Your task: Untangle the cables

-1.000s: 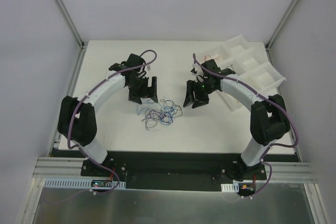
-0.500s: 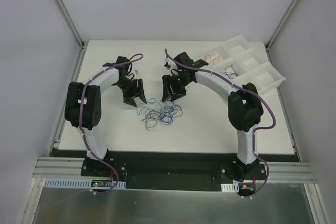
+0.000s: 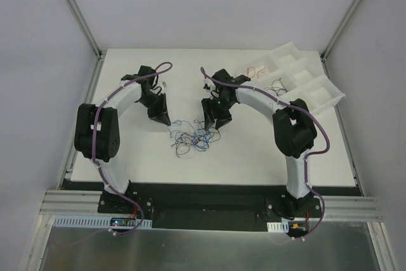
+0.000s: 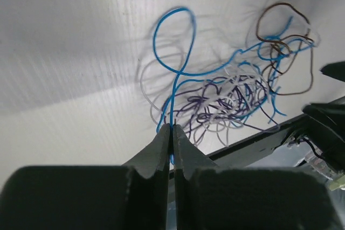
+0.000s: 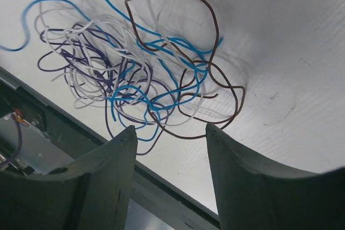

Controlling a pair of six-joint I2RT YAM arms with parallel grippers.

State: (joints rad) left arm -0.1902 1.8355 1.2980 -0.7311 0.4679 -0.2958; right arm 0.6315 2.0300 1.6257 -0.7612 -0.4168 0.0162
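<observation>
A tangle of thin cables [image 3: 190, 138] in blue, purple, white and brown lies on the white table [image 3: 254, 157] between the two arms. My left gripper [image 3: 165, 122] sits at the tangle's left edge, shut on a blue cable [image 4: 173, 82] that runs out of the bundle and loops back. In the left wrist view the jaws pinch that strand between their tips [image 4: 173, 129]. My right gripper [image 3: 212, 122] hangs open just above the tangle's right side. The right wrist view shows its fingers [image 5: 126, 136] apart with the brown cable loop [image 5: 226, 87] beyond them, nothing between them.
A white compartment tray [image 3: 304, 80] stands at the back right, with a red cable [image 3: 255, 70] and a dark cable [image 3: 277, 85] in its sections. Grey walls and metal posts enclose the table. The black base rail [image 3: 203, 204] runs along the near edge.
The right arm swung inward to the tangle. The left gripper went from open to shut on the blue cable. The right gripper stayed open and came down over the tangle's right side.
</observation>
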